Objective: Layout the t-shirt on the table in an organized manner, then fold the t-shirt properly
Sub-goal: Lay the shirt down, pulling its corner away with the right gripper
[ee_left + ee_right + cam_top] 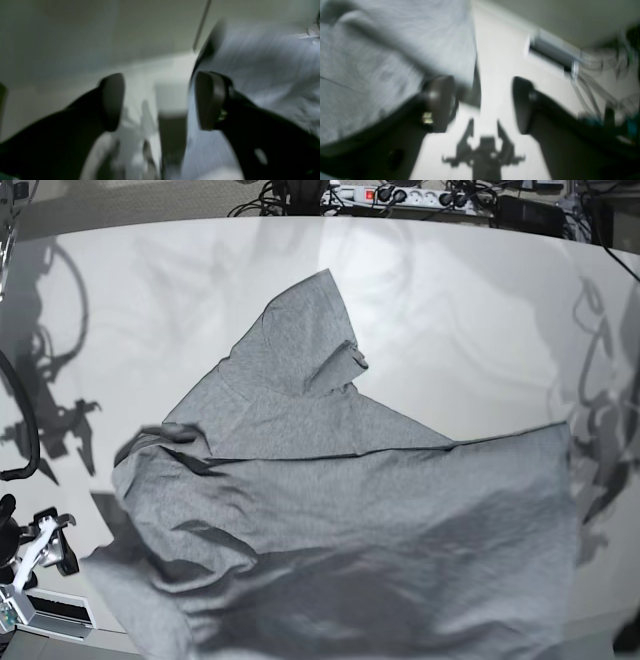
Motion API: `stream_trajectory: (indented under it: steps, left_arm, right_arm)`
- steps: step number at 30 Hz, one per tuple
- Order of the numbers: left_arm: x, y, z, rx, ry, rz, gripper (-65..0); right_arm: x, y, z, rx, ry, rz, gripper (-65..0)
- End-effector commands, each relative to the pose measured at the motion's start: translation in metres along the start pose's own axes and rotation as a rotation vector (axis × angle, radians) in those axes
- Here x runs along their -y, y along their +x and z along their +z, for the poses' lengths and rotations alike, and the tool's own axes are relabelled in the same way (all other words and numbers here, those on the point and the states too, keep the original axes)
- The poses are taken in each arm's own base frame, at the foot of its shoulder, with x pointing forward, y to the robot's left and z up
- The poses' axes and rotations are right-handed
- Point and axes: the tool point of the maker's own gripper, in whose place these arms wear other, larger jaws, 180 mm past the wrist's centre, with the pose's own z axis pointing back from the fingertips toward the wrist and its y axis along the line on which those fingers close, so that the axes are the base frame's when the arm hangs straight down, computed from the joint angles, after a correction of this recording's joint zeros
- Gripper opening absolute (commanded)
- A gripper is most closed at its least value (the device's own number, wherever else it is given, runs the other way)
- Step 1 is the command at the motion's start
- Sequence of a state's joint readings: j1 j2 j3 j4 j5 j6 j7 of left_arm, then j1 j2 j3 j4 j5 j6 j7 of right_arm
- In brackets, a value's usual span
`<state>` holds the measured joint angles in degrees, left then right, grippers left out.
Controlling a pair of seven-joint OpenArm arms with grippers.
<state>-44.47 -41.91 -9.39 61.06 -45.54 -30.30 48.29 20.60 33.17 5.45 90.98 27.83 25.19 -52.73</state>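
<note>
Your t-shirt (pixel 340 510) reaches from the far part of the table (pixel 470 310) to the near side, its near part just let go and still in the air, plain grey side up, with no lettering showing. It is far from flat: a pointed flap folds up toward the far side, a crease runs across the middle, and the near-left part is rumpled and runs over the near edge of the base view.

Look at the left gripper (pixel 160 101): its two dark fingers stand wide apart with nothing between them, and grey cloth (pixel 262 75) sits just beside the right-hand finger. That view is badly smeared, so you cannot really tell whether the finger brushes the fabric.

Your right gripper (pixel 483 103) is likewise spread, released and empty. Bare white table shows through the gap, and the gripper's own shadow (pixel 483 150) falls on the table below it. The shirt (pixel 382 57) lies to the left of that gap, reaching the left finger.

A power strip (pixel 400 195) and cables sit beyond the table's far edge.
</note>
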Motion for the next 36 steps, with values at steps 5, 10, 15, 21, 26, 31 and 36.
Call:
stream_trajectory:
  steps: [5, 10, 15, 21, 26, 31, 36]
  left_arm:
    - [-0.008, 0.010, 0.007, 0.037, 0.033, 0.009, -17.1]
    - [-0.005, -0.039, 0.003, -0.090, 0.025, 0.035, -17.9]
    - [0.030, -0.086, -0.004, -0.191, -0.117, 0.069, -63.1]
    - [0.043, -0.128, -0.004, -0.253, -0.148, 0.097, -65.0]
    - [0.045, -0.136, -0.004, -0.267, -0.153, 0.104, -65.0]
    - [0.045, -0.136, -0.004, -0.267, -0.153, 0.104, -65.0]
    - [0.045, -0.133, -0.004, -0.249, -0.154, 0.108, -65.0]
  right_arm:
    - [0.012, 0.024, 0.008, 0.068, -0.022, 0.004, -21.2]
    - [-0.023, 0.013, 0.010, 0.004, 0.169, -0.097, -21.9]
    - [-0.108, 0.009, 0.031, 0.051, 0.600, -0.077, -45.3]
    - [-0.188, -0.033, 0.031, 0.019, 0.798, -0.169, -65.0]
    - [-0.241, -0.067, 0.024, -0.052, 0.822, -0.235, -65.0]
    - [-0.284, -0.094, 0.020, -0.094, 0.810, -0.213, -65.0]
    - [-0.337, -0.109, 0.027, -0.128, 0.870, -0.098, -65.0]
